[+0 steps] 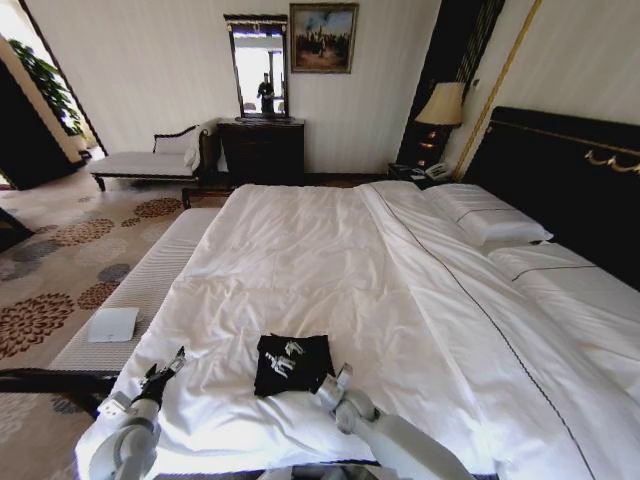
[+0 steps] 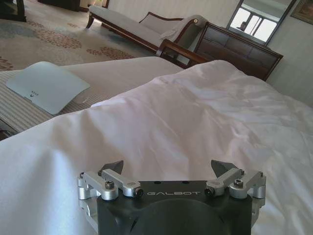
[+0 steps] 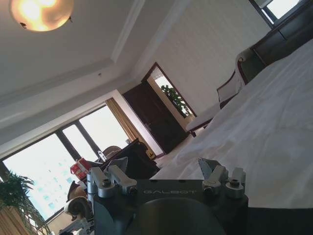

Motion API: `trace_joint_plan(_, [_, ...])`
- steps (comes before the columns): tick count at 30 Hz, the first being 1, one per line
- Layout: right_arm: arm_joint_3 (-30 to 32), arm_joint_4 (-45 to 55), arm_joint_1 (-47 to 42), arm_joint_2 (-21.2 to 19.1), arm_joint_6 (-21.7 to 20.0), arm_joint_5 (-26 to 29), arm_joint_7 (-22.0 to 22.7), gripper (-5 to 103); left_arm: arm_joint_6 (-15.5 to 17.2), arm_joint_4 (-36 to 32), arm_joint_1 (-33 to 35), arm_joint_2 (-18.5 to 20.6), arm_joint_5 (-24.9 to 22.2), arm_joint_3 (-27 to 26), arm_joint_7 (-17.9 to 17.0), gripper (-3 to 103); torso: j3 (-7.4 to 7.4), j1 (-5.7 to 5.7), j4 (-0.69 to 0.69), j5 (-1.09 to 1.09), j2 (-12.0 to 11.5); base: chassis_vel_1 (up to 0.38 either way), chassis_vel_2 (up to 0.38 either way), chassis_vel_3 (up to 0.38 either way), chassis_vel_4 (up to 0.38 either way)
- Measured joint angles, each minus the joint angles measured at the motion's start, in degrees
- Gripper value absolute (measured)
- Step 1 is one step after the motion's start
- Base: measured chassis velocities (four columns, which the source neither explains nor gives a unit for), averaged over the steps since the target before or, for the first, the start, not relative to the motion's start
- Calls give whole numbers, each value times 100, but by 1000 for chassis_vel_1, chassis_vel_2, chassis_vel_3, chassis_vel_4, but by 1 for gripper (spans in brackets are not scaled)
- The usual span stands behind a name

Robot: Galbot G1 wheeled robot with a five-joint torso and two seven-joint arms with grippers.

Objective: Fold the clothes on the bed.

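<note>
Black soft-fabric T-shirt, folded into a small squarish bundle, lies on the white duvet near the foot edge of the large double bed [image 1: 330, 260], which has white pillows and a tall dark headboard with gold trim [image 1: 570, 170]. The right gripper [image 1: 338, 378] sits low, right over the bundle, as the head view shows; in the right wrist view its dark fingers [image 3: 168, 166] stand apart with nothing between them. Farther to the left, the left gripper [image 1: 172, 366] hangs over the near left part of the duvet, well apart from the T-shirt; the left wrist view shows its two fingers [image 2: 168, 166] spread wide and empty above the rumpled white cover. Beside the bed on the left runs a pale striped bench [image 1: 130, 290] with a flat white rounded-square device [image 1: 112, 324] lying on it.
</note>
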Motion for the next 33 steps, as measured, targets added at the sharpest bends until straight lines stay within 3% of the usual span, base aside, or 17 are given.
trace_joint_plan(4, [-296,-165,165,293,-435,11,821,94,-1,-1,17,-34,12,-12,0,100,0,0,-1,-1,0,0,0,0,0])
trace_joint_plan(8, [-516,-228,267,452,-708,-65,1245,100,-12,9,51,-30,8,-64,1,100,0,0,-1,-1,0,0,0,0,0])
trace_joint_plan(12, [-757,-316,385,593,-753,-190,1325,100,-22,6,81,-28,-5,-114,1,100,0,0,-1,-1,0,0,0,0,0])
trace_joint_plan(15, [-885,-352,431,654,-561,-336,1113,100,-25,-20,106,-32,-6,-130,2,100,0,0,0,0,0,0,0,0,0])
trace_joint_plan(17, [-850,-368,436,673,13,-412,206,100,-25,-83,143,-34,-7,-142,2,100,0,0,0,1,0,0,0,0,0])
trace_joint_plan(18, [-850,-368,436,673,13,-412,206,100,-25,-83,143,-34,-7,-142,2,100,0,0,0,1,0,0,0,0,0])
trace_joint_plan(21, [-421,-15,328,489,325,-198,-578,100,-27,-215,208,-27,-11,-141,2,100,0,0,0,1,0,0,0,0,0])
trace_joint_plan(23, [-166,164,251,387,274,-151,-569,100,-40,-285,236,-25,-17,-126,1,100,0,0,0,1,0,0,0,0,0])
trace_joint_plan(25, [305,466,104,214,100,-201,-188,100,-90,-419,289,-32,4,-82,1,100,0,0,-1,1,0,0,0,0,0])
trace_joint_plan(26, [804,754,-69,-5,-32,-362,572,100,-162,-592,352,-46,80,-27,16,100,0,0,0,3,0,0,0,0,0])
trace_joint_plan(28, [1354,998,-290,-358,159,-586,1406,100,-347,-899,491,-75,156,107,-9,100,0,0,-1,2,0,0,0,0,0])
trace_joint_plan(29, [1354,998,-290,-358,159,-586,1406,100,-347,-899,491,-75,156,107,-9,100,0,0,-1,2,0,0,0,0,0])
trace_joint_plan(31, [1953,1165,-565,-606,259,-1051,1744,100,-671,-1113,588,-104,360,224,-45,100,0,0,-2,2,0,0,0,0,0])
trace_joint_plan(33, [2993,1514,-1201,-828,293,-2014,1986,100,-1222,-1379,718,-144,1130,393,7,100,0,0,-2,2,0,0,0,0,0])
